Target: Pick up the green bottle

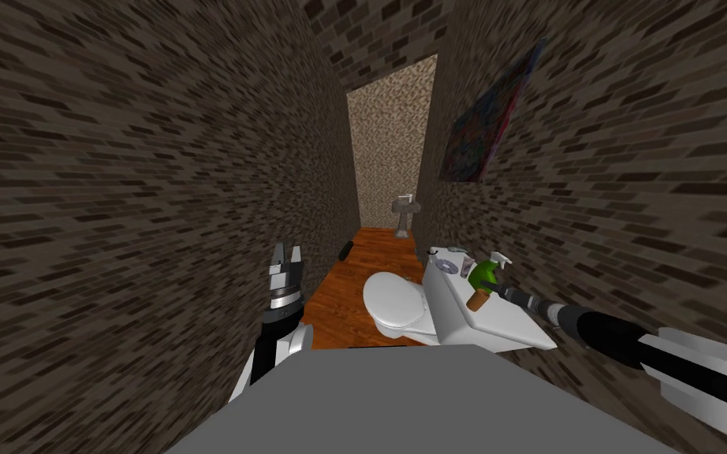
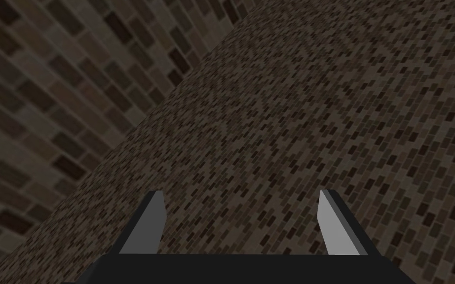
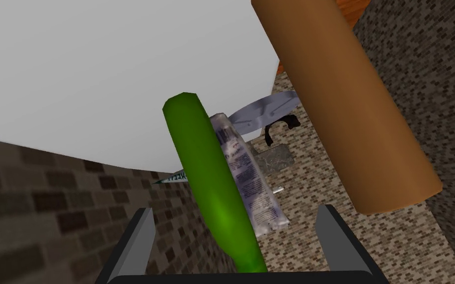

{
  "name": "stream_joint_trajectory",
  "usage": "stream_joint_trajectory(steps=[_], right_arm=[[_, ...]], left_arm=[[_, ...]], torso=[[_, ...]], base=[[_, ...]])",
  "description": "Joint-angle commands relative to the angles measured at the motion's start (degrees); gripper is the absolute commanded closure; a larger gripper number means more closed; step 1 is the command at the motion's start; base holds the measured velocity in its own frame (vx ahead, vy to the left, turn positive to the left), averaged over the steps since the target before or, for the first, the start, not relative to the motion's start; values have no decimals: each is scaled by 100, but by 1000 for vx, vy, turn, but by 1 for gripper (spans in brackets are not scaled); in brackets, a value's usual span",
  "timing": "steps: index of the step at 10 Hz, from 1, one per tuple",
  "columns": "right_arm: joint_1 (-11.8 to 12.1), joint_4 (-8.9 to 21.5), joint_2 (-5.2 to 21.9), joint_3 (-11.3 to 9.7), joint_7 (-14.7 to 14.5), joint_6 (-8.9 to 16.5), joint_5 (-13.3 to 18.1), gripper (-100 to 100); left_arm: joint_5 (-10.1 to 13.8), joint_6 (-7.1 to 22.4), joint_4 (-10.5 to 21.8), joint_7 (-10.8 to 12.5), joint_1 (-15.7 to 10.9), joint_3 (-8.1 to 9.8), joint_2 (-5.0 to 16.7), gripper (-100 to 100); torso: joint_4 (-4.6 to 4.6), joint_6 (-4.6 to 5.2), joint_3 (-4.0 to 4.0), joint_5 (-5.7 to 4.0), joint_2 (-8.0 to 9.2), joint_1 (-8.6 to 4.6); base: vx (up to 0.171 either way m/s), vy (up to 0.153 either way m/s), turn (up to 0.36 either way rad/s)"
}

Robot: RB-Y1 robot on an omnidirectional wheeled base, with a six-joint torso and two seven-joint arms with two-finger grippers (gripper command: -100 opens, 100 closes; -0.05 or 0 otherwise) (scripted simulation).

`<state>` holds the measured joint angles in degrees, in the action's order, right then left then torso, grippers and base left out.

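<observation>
My right gripper [image 3: 235, 209] stands wide-fingered astride the green bottle [image 3: 207, 177] at the toilet tank's [image 1: 496, 323] wall-side edge, so clamping and lifting are left; left gripper [image 2: 241, 217] idle, fingers wide.

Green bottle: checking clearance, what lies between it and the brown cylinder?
In the right wrist view, a grey printed tube lies beside the green bottle, toward the brown cylinder.

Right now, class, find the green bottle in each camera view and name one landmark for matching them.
Head view: green bottle on the white toilet tank, right of centre.
Left wrist view: the open left gripper faces elsewhere.
Right wrist view: green bottle between the open right gripper fingers, untouched.
Shared landmark: brown cylinder beside it.
</observation>
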<state>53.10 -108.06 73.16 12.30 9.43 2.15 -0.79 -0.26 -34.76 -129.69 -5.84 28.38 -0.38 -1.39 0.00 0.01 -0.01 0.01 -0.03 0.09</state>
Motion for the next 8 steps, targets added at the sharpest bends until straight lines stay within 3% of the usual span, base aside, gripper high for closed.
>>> stream_joint_trajectory(steps=[1, 8], right_arm=[[41, 52, 199, 36, 20, 63, -30, -100], [415, 474, 1318, 223, 34, 447, -87, -100]], left_arm=[[0, 0, 0, 0, 0, 0, 0, 0], [0, 0, 0, 0, 0, 0, 0, 0]], torso=[[0, 0, 0, 0, 0, 0], [0, 2, -1, -1, -1, -2]], base=[[9, 21, 30], [8, 23, 54]])
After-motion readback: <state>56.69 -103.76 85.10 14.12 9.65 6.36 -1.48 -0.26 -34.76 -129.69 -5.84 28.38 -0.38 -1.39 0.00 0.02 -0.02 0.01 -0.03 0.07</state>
